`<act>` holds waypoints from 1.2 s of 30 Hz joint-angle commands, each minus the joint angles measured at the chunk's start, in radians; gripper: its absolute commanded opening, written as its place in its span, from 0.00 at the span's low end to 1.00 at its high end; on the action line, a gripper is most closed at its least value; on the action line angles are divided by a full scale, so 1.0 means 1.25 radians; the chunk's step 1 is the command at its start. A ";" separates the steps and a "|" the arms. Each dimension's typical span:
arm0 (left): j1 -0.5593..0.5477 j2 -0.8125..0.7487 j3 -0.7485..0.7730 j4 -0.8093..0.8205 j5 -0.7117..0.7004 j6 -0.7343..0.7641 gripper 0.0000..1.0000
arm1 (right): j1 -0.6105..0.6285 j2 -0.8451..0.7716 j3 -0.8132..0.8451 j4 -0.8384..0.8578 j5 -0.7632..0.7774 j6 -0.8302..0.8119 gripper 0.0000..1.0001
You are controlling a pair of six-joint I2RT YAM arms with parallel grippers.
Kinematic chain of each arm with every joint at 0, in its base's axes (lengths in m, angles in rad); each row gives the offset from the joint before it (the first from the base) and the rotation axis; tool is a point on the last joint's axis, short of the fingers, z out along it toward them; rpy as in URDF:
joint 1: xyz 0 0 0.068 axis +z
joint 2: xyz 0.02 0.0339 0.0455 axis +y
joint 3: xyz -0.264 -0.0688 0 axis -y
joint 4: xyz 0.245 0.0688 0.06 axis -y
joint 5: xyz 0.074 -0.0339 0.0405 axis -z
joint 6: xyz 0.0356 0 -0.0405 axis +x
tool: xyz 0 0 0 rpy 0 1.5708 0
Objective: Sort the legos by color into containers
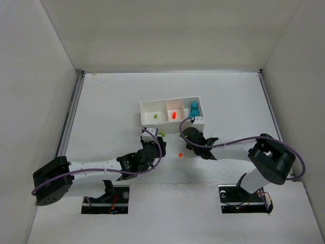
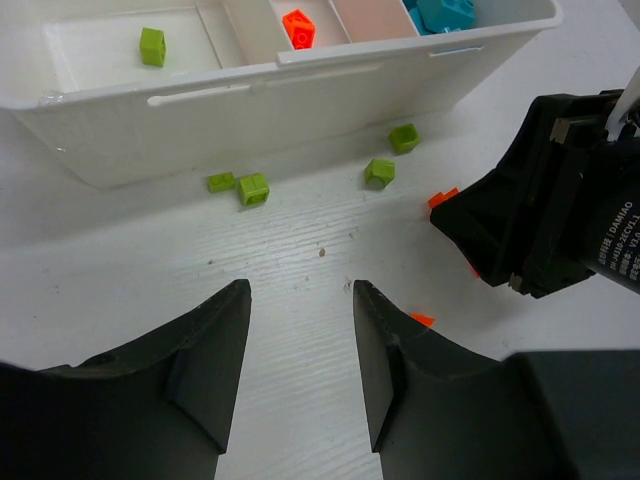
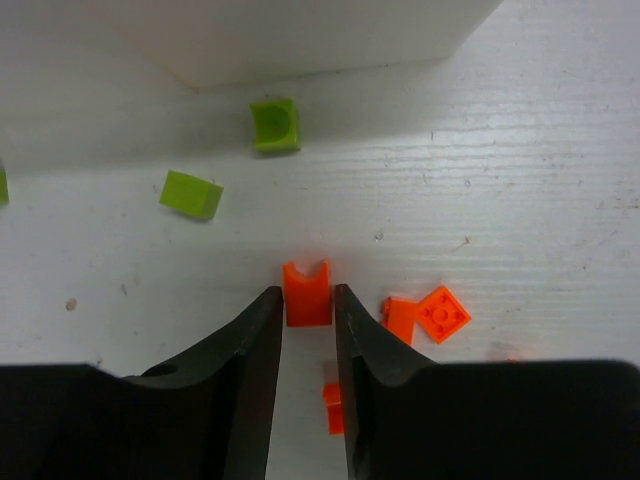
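The white three-compartment tray (image 1: 152, 123) holds one green lego (image 1: 155, 116) on the left, an orange one (image 1: 173, 115) in the middle and teal ones (image 1: 194, 110) on the right. My right gripper (image 3: 307, 290) is shut on an orange lego (image 3: 306, 302), pinched between its fingertips at the table surface just in front of the tray. My left gripper (image 2: 300, 290) is open and empty, low over the table in front of the tray (image 2: 300, 100). Loose green legos (image 2: 253, 188) lie between it and the tray.
More orange pieces (image 3: 441, 313) lie right of my right fingers, and one (image 3: 332, 405) between them. Green legos (image 3: 275, 124) (image 3: 191, 193) lie near the tray wall (image 3: 300, 35). My right gripper body (image 2: 560, 200) is close on the left gripper's right. An orange lego (image 1: 180, 154) lies between the arms.
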 commanded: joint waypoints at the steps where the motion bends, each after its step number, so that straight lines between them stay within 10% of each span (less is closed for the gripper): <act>1: -0.008 -0.021 -0.013 0.005 -0.017 -0.023 0.42 | 0.003 0.024 0.030 0.028 0.009 0.006 0.28; 12: -0.028 0.050 0.013 0.020 -0.012 -0.023 0.43 | 0.013 -0.143 0.102 -0.012 0.000 -0.063 0.21; 20: -0.038 0.129 0.053 0.072 -0.004 -0.020 0.43 | -0.051 0.001 0.285 0.063 -0.052 -0.160 0.22; 28: -0.049 0.234 0.118 0.137 -0.013 0.012 0.44 | -0.101 0.047 0.314 0.113 -0.064 -0.161 0.60; 36: -0.039 0.385 0.205 0.176 -0.012 0.037 0.45 | -0.086 -0.149 0.096 0.151 -0.042 -0.090 0.36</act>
